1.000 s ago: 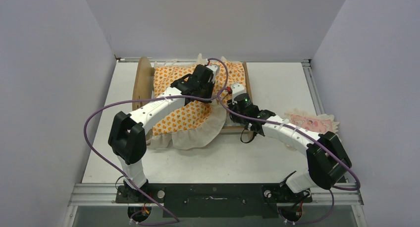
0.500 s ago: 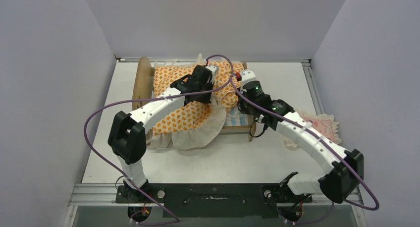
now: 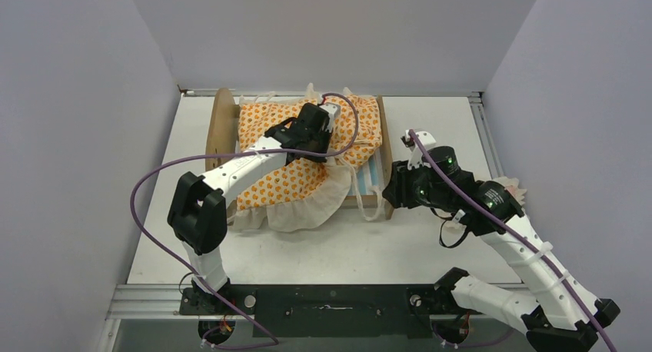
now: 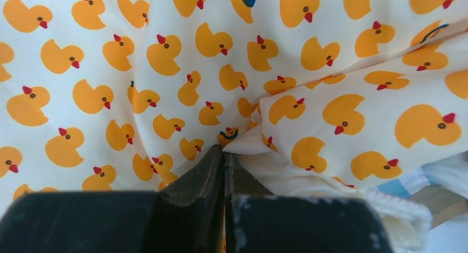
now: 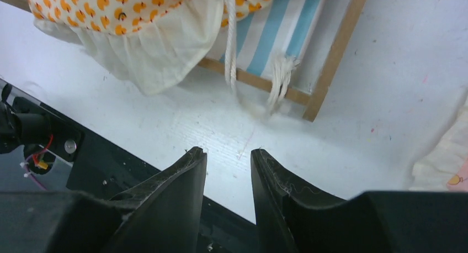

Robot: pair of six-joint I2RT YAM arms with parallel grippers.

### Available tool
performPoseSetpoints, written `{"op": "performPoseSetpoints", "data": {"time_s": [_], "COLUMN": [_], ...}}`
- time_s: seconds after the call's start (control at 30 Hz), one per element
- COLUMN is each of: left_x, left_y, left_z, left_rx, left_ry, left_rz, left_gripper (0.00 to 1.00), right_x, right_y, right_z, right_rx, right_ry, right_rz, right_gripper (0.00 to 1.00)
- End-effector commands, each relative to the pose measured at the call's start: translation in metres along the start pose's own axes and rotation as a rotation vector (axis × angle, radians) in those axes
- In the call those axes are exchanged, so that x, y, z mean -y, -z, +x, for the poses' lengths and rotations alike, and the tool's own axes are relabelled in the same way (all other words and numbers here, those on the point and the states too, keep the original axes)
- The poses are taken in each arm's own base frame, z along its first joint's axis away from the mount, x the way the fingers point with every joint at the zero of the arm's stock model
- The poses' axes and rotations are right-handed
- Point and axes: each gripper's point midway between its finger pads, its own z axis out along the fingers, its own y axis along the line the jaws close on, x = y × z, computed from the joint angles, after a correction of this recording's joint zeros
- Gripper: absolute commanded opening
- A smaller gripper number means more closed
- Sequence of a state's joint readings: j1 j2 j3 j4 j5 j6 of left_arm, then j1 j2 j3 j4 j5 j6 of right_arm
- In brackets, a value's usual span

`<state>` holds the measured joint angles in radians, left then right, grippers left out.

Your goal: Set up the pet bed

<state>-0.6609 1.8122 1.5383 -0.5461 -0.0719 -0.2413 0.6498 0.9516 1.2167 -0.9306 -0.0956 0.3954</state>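
I see the pet bed (image 3: pixel 223 125), light plywood with a blue-and-white striped base, at the far middle of the table (image 3: pixel 438 129), half under a duck-print mattress (image 3: pixel 296 179) that my left gripper (image 4: pixel 223 152) pinches shut, while my right gripper (image 5: pixel 227 152), fingers apart and empty, hangs over bare tabletop beside its near corner.

pet bed (image 3: pixel 221 126): on the table (image 3: pixel 438 125), far centre; headboard end at left.
mattress (image 3: pixel 286 177): on the pet bed; near edge spills over the near rail onto the table; right end of the base left uncovered.
left gripper (image 4: pixel 223 151): on the mattress, toward its right side.
cords (image 5: pixel 278 79): over the near rail, by the right corner.
right gripper (image 5: pixel 227 153): above the table, before that corner.
pillow (image 5: pixel 441 165): on the table, right of the bed.
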Motion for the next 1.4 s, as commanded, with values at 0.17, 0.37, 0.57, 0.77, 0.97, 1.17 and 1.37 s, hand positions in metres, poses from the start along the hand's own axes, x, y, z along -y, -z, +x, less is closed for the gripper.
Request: {"op": "performPoseSetpoints", "data": {"time_s": [0.17, 0.37, 0.57, 0.77, 0.97, 1.17, 1.37], "left_x": [0.007, 0.005, 0.004, 0.005, 0.006, 0.006, 0.0], "left_y": [0.019, 0.021, 0.022, 0.022, 0.023, 0.023, 0.022], "left_z": [-0.014, -0.011, -0.011, -0.012, -0.014, -0.014, -0.01], "left_rx": [0.063, 0.056, 0.056, 0.06, 0.066, 0.068, 0.064], "left_ry": [-0.035, -0.037, -0.03, -0.019, -0.016, -0.015, -0.024], "left_rz": [0.059, 0.053, 0.049, 0.052, 0.054, 0.054, 0.028], "left_gripper": [0.0, 0.0, 0.0, 0.0, 0.0, 0.0, 0.0], "right_x": [0.0, 0.003, -0.012, -0.01, -0.005, -0.002, -0.021], "right_y": [-0.036, -0.084, -0.108, -0.127, -0.144, -0.147, -0.108], "right_z": [0.012, -0.006, -0.028, -0.032, -0.022, -0.01, -0.019], "right_rx": [0.02, 0.104, 0.195, 0.232, 0.204, 0.166, 0.08], "right_ry": [0.098, 0.115, 0.041, -0.035, -0.04, -0.03, -0.008], "right_rz": [-0.046, -0.021, -0.069, -0.047, -0.03, -0.02, -0.082], "right_gripper": [0.35, 0.33, 0.33, 0.33, 0.29, 0.11, 0.05]}}
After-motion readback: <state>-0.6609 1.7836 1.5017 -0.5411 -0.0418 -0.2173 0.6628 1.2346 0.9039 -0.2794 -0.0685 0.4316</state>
